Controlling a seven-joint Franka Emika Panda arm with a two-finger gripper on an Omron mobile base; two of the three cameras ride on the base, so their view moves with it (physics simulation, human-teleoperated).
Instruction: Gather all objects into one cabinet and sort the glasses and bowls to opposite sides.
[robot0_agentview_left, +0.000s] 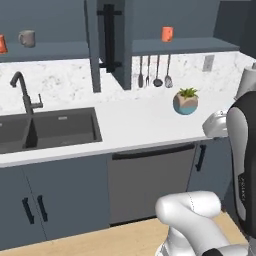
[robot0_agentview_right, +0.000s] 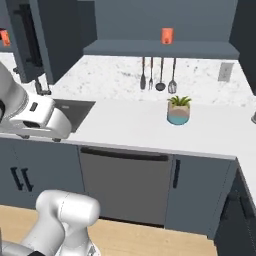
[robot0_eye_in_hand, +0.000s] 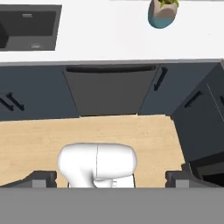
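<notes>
Orange cups: one stood upright on the right cabinet's shelf floor (robot0_agentview_left: 185, 46), an orange cup (robot0_agentview_left: 167, 33) well apart from everything else; a second orange cup (robot0_agentview_left: 2, 43) sat at the far left of the other shelf, cut off by the picture's edge.
Grey-beige mug: the mug (robot0_agentview_left: 27, 38) stood just beside the cut-off orange cup on the left shelf, handle side hard to make out.
Cabinet door: the door (robot0_agentview_left: 112, 40) stood open, edge-on between the two shelves, its long black bar handle (robot0_agentview_left: 109, 37) facing the camera.
Bowl: could not be made out on either shelf or on the surface.
Hand: the hand (robot0_eye_in_hand: 112, 178) pointed down at the wooden floor (robot0_eye_in_hand: 35, 140); its two dark fingertips (robot0_eye_in_hand: 43, 178) stood wide apart with nothing between them.
Surface: the white surface (robot0_agentview_left: 135, 125) carried a small potted plant (robot0_agentview_left: 185, 101) in a blue and beige pot; a dark sink (robot0_agentview_left: 47, 129) with a black faucet (robot0_agentview_left: 22, 92) lay to its left.
Wall: four hanging utensils (robot0_agentview_left: 154, 72) hung under the right shelf, too small to tell apart; an outlet (robot0_agentview_left: 208, 63) sat to their right.
Below: a grey dishwasher (robot0_agentview_left: 150, 182) front sat between the blue base doors.
Writing: a faint dark mark on the arm's side in the left base view was too blurred to read.
</notes>
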